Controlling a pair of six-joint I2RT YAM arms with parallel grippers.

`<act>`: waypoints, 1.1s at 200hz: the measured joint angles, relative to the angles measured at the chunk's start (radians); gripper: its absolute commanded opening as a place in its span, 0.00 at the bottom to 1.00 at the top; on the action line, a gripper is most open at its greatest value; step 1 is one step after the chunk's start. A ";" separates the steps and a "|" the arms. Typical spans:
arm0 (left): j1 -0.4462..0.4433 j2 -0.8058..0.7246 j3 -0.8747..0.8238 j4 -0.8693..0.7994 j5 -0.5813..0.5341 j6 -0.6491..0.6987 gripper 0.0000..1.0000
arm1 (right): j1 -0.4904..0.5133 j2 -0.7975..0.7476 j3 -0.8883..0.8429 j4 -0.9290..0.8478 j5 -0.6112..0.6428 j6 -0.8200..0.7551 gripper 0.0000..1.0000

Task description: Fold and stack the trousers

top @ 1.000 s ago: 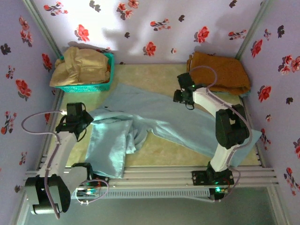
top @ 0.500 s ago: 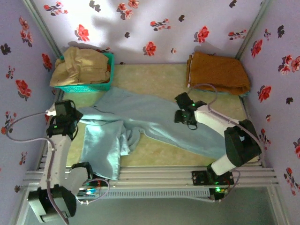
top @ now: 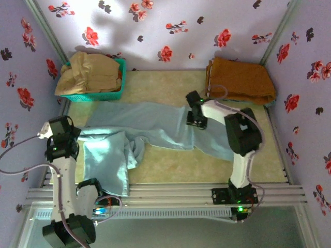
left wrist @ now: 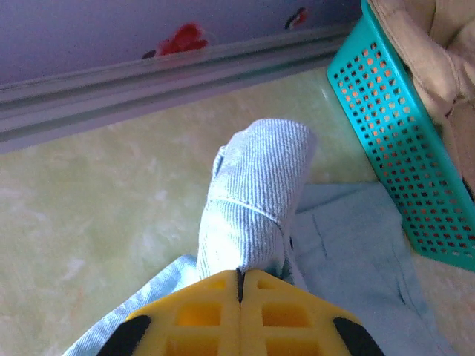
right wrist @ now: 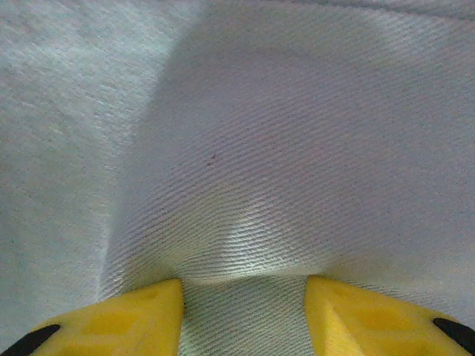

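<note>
Left gripper [left wrist: 239, 276]: yellow fingers shut tight, pinching a raised fold of the pale blue trousers [left wrist: 256, 196]. Just ahead of these fingers is bare yellowish table [left wrist: 96, 200], then a grey rail and the wall. The teal basket [left wrist: 386, 126] is close on their right, so little room there. Beige garment [top: 90, 72] is heaped in the basket.

Right gripper [right wrist: 243, 311]: fingers apart, pressed down on the trousers, a hump of cloth rising between them. Cloth lies all round these fingers, with no edge visible in the wrist view.

Top view: trousers [top: 155, 126] lie flat across the table from the left gripper [top: 72, 138] to the right gripper [top: 196, 123] and on past it under the right arm. Folded part sits near the left fingers, toward the near rails [top: 170, 194]. Bare table [top: 165, 85] is open beyond both grippers. Folded orange-brown garment [top: 240, 80] is beyond the right fingers, apart from the trousers. Flowered walls [top: 155, 31] close three sides. Trouser leg end is hidden by the right arm.
</note>
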 measured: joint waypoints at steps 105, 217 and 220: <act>0.104 -0.016 -0.004 0.001 0.010 -0.014 0.00 | -0.040 -0.217 -0.012 -0.030 -0.110 -0.074 0.68; 0.106 0.005 -0.026 0.069 0.081 -0.029 0.00 | -0.456 -0.282 -0.386 0.145 -0.176 0.002 0.17; 0.106 0.005 -0.025 0.069 0.082 -0.029 0.00 | -0.460 -0.286 -0.388 0.153 -0.182 0.011 0.14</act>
